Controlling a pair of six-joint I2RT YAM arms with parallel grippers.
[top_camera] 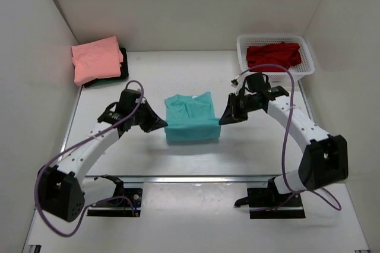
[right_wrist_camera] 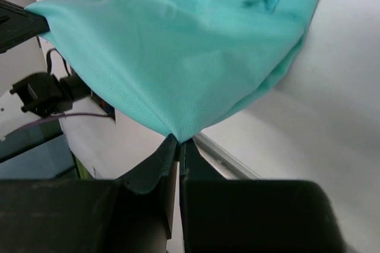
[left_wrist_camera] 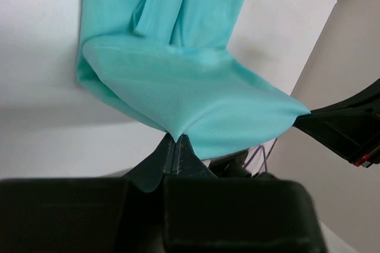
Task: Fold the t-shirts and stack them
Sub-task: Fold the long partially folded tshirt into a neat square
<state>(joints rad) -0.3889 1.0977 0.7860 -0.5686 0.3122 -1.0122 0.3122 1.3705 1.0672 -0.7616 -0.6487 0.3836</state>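
The table (top_camera: 148, 69) carries the folded teal t-shirt (top_camera: 190, 119), its near edge lifted. Far right of it, the mesh basket (top_camera: 273, 38) holds the red t-shirt (top_camera: 272, 56). Far left, the salmon pink t-shirt (top_camera: 97, 59) lies on the dark t-shirt (top_camera: 110, 79). The left gripper (top_camera: 164, 125) is clamped tight on its near-left corner. The right gripper (top_camera: 221, 121) is clamped tight on its near-right corner.

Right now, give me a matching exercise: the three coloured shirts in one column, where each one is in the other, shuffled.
1. teal t-shirt
2. salmon pink t-shirt
3. red t-shirt

A. in the white basket
B. near edge pinched by the left gripper and the right gripper
C. folded on the dark t-shirt, far left corner

Pairs: 1-B, 2-C, 3-A
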